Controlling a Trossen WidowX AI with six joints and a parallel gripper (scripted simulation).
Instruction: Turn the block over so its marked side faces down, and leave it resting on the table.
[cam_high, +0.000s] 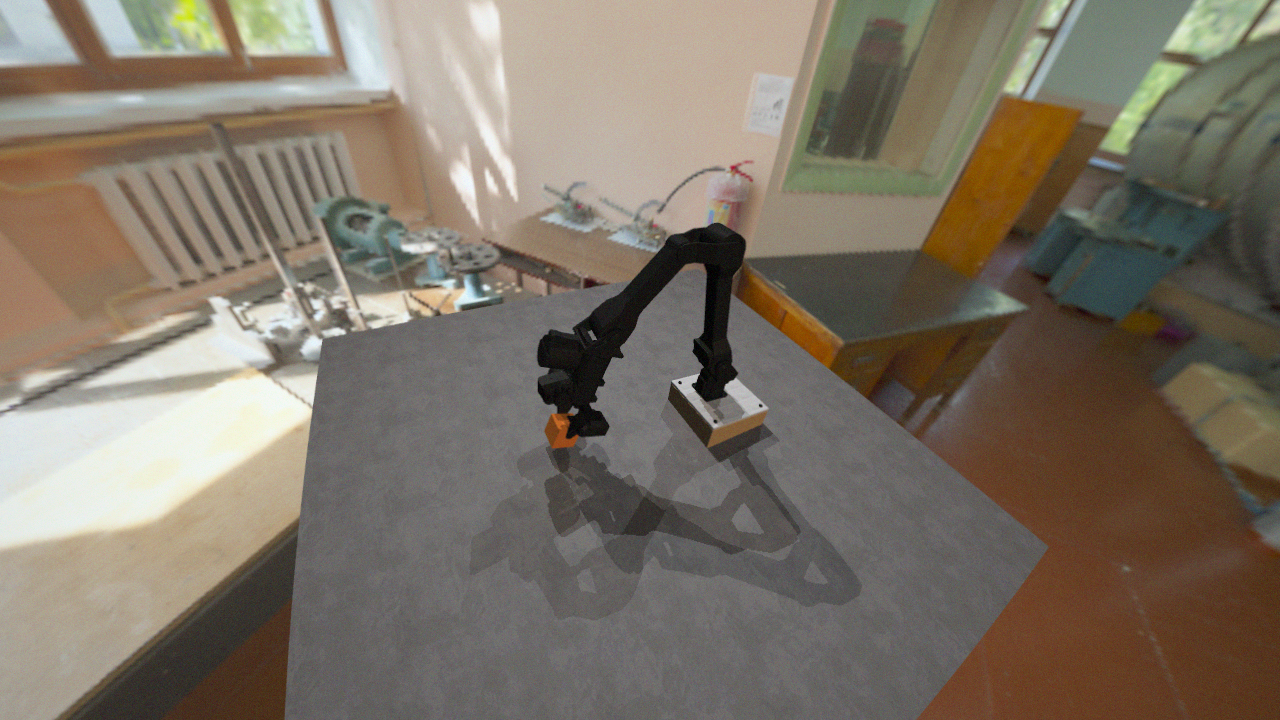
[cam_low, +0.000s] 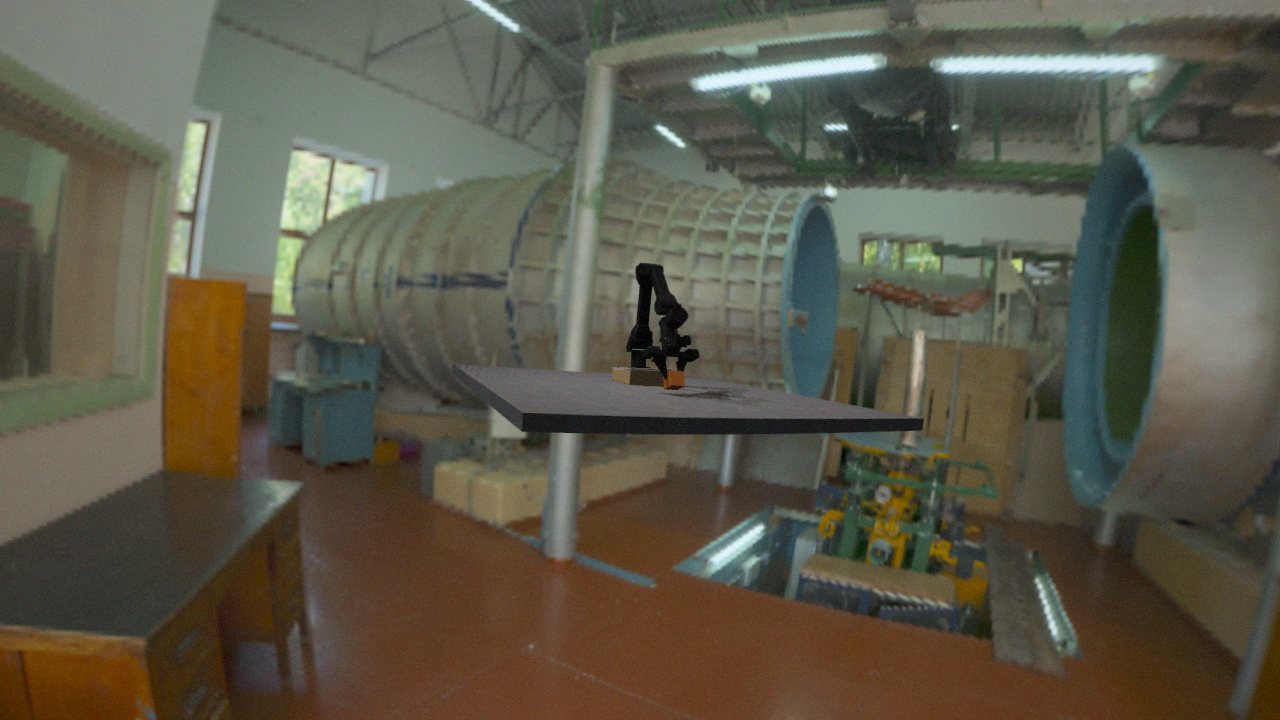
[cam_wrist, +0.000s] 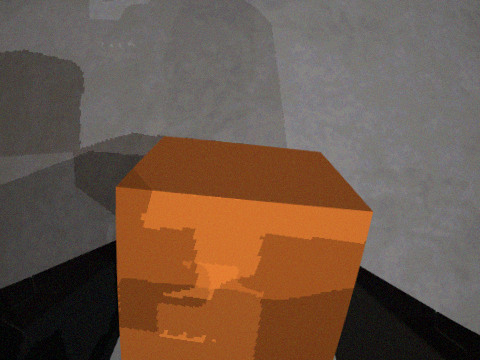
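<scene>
An orange block (cam_high: 560, 431) (cam_low: 674, 380) (cam_wrist: 245, 220) is held between the fingers of my gripper (cam_high: 568, 427) (cam_low: 673, 373) (cam_wrist: 233, 264), which is shut on it. The block hangs a little above the grey table (cam_high: 429, 617) (cam_low: 572, 404), with a dark shadow under it in the top view. The gripper slants rather than pointing straight down. The wrist view shows two plain orange faces, the farther one darker, with shadow patches on the nearer one. I see no mark on the faces in view; the other faces are hidden or too small to read.
The arm stands on a pale-topped base box (cam_high: 741, 431) (cam_low: 622, 375), to the right of the block in the top view. The arm's shadows fall across the table in front of it. The table's left edge lies farther off to the left in that view.
</scene>
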